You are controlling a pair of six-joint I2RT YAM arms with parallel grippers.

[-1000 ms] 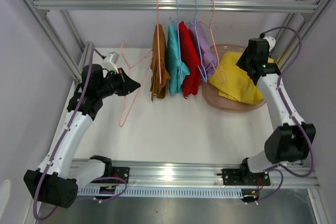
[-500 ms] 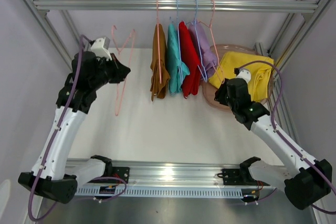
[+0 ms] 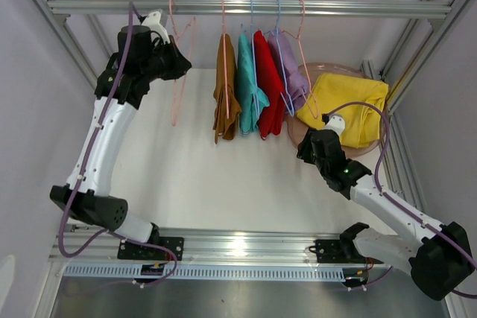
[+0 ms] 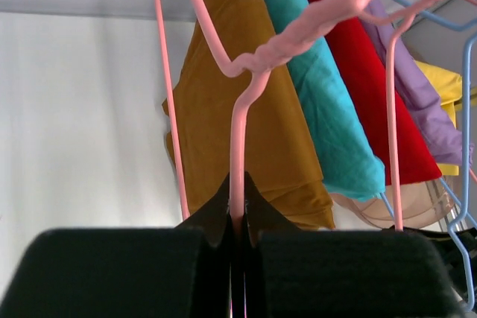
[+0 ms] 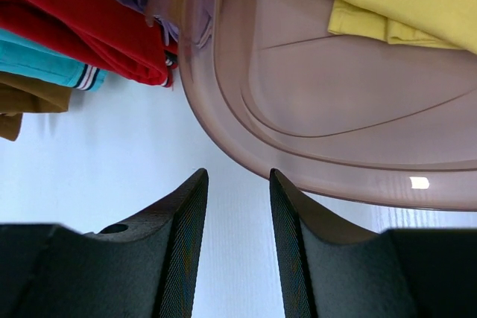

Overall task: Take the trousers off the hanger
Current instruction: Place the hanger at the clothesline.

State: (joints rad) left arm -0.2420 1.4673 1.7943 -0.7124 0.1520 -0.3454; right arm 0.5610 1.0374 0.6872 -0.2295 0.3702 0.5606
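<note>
So 1/5 done: yellow trousers point(image 3: 344, 113) sit in the tub point(image 5: 358, 87) at far right; brown pair point(image 3: 224, 91), teal pair point(image 3: 248, 87), red pair point(image 3: 268, 87), lavender pair point(image 3: 289, 68) hang on the rail point(image 3: 358, 9); left tool point(image 4: 237, 214) clamps an empty pink hanger point(image 3: 179, 87), right tool point(image 5: 237, 176) is spread, empty, by the tub.

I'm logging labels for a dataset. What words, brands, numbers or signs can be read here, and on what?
None: no readable text in any view.
The pink hanger, the pinkish tub and the yellow trousers show no print; the stripes on the teal trousers hem are trim, not lettering.
</note>
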